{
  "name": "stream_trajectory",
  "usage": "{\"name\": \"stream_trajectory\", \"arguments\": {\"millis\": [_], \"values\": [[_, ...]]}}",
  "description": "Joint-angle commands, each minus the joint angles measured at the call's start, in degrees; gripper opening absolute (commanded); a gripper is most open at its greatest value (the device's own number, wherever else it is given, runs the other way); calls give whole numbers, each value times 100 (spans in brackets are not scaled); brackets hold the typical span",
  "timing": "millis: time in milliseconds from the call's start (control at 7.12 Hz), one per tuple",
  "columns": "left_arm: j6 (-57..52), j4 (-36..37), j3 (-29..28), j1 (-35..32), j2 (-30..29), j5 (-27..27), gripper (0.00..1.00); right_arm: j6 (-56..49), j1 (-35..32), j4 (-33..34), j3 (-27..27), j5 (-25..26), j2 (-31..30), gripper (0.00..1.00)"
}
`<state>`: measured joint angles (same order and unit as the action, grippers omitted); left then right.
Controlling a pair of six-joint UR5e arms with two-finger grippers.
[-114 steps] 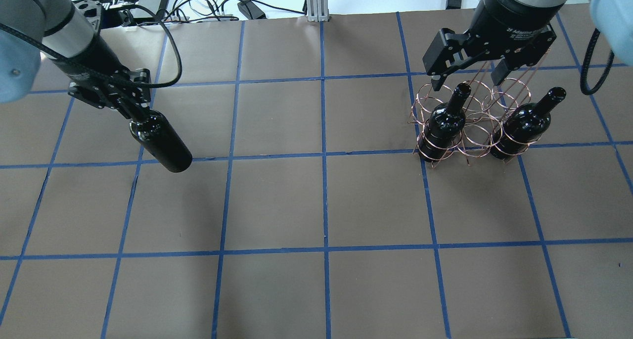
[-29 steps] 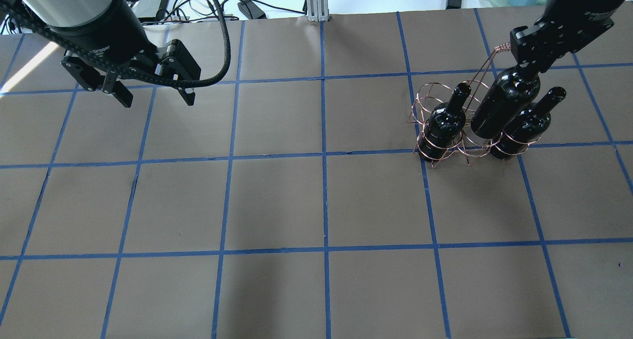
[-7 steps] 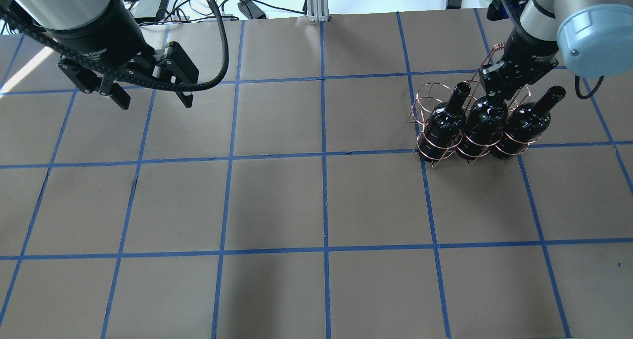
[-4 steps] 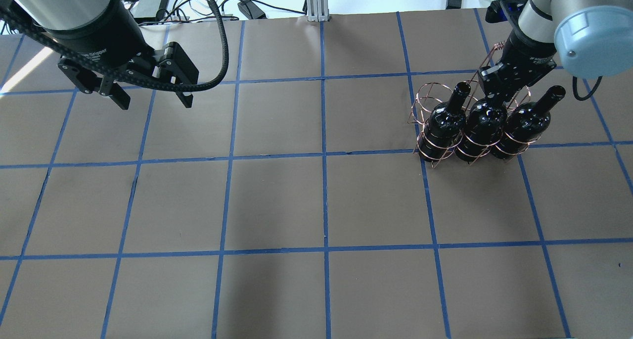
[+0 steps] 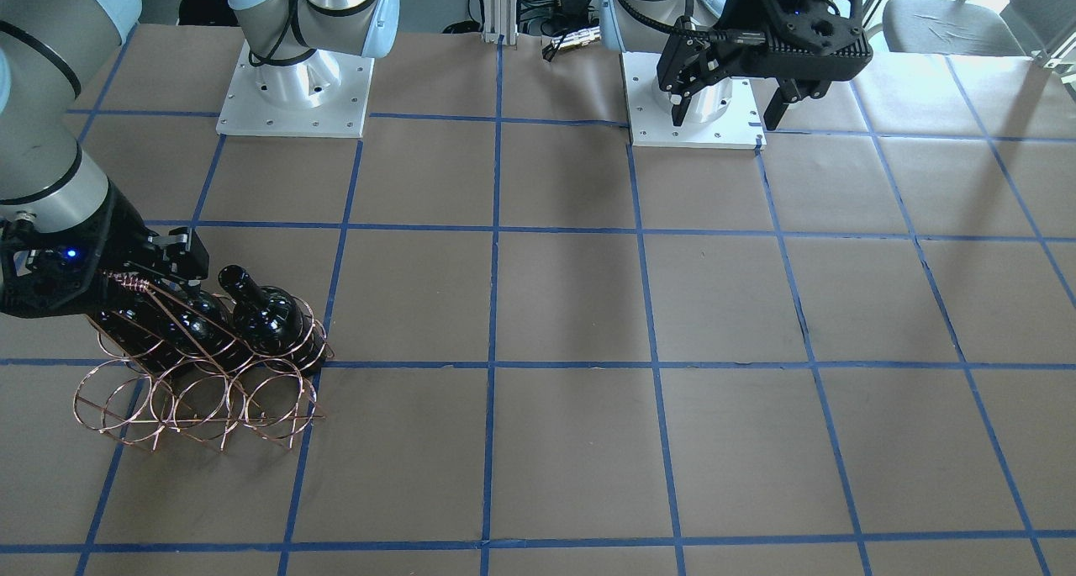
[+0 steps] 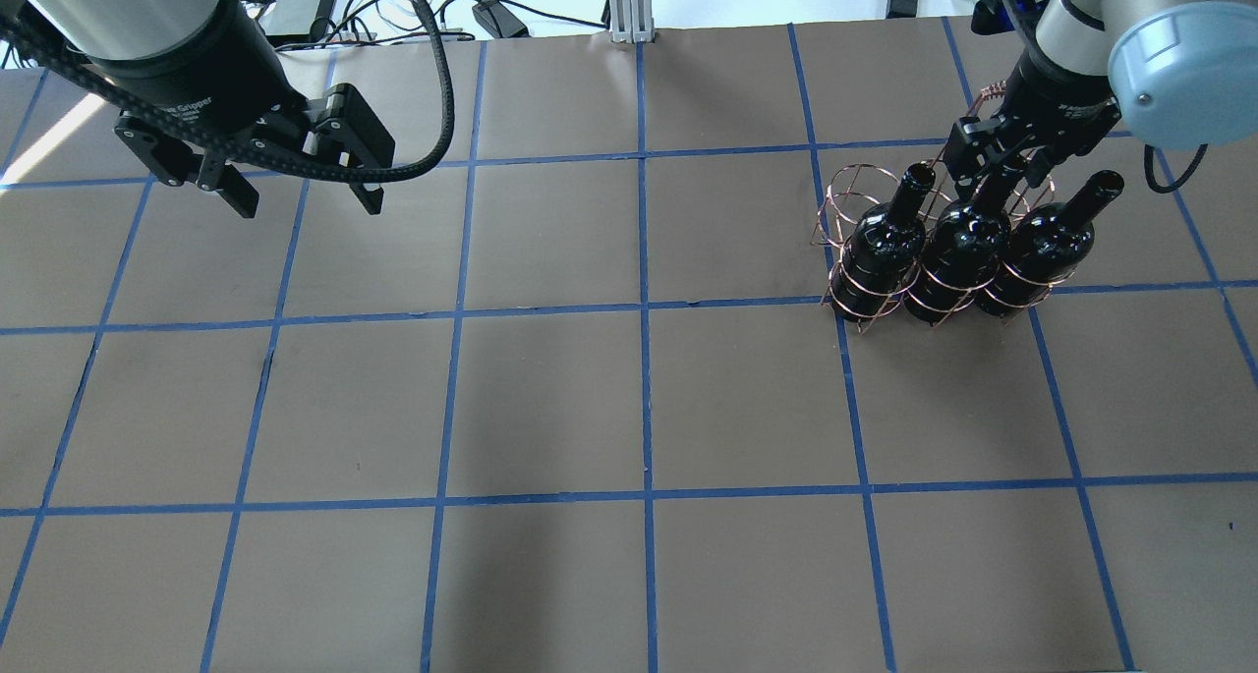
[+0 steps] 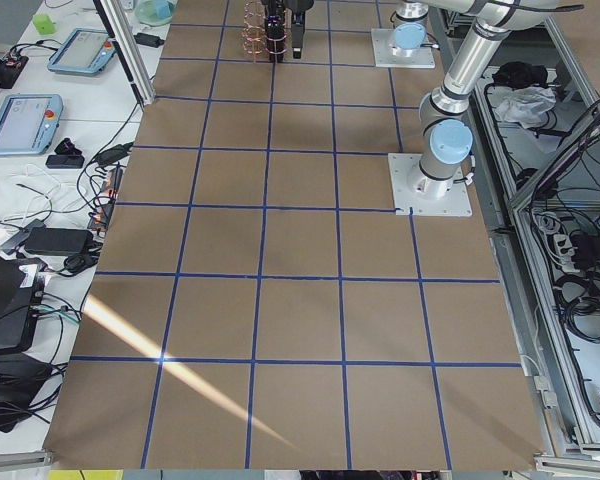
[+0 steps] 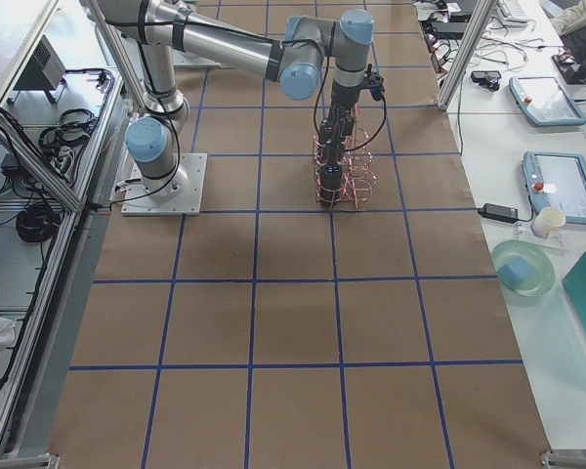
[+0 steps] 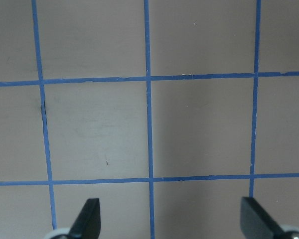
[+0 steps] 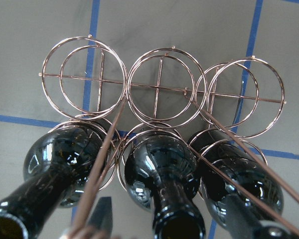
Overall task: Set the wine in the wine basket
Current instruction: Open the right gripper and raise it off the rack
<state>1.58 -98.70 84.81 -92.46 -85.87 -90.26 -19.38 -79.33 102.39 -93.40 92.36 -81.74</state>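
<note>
Four fixed views around the table point(image 6: 649, 398), two close wrist views.

A copper-pink wire basket point(image 7: 252, 35) stands on the brown bench, holding dark glass bottles point(image 7: 275, 40), indistinct

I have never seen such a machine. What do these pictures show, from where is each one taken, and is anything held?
These are two robot arms bolted to a brown table marked with blue tape. Two pictures look down on it, one from behind the robot and one from across it; two look along it from its ends; two come from small cameras on the wrists. On the table stands a copper wire basket with three dark wine bottles side by side in the row nearer the robot: the middle bottle and the two outer bottles. The right gripper is open, its fingers either side of the middle bottle's neck. The left gripper is open over bare table. Nothing is held.
</note>
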Motion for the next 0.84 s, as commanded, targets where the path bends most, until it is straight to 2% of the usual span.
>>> {"name": "stream_trajectory", "arguments": {"millis": [0, 421, 702], "values": [[0, 0, 1, 0, 0, 0, 100, 83, -160, -707, 277, -7, -524, 100], [0, 0, 1, 0, 0, 0, 100, 688, -643, -1351, 349, -103, -1412, 100], [0, 0, 1, 0, 0, 0, 100, 1399, -1135, -1511, 349, -130, -1643, 100]]}}
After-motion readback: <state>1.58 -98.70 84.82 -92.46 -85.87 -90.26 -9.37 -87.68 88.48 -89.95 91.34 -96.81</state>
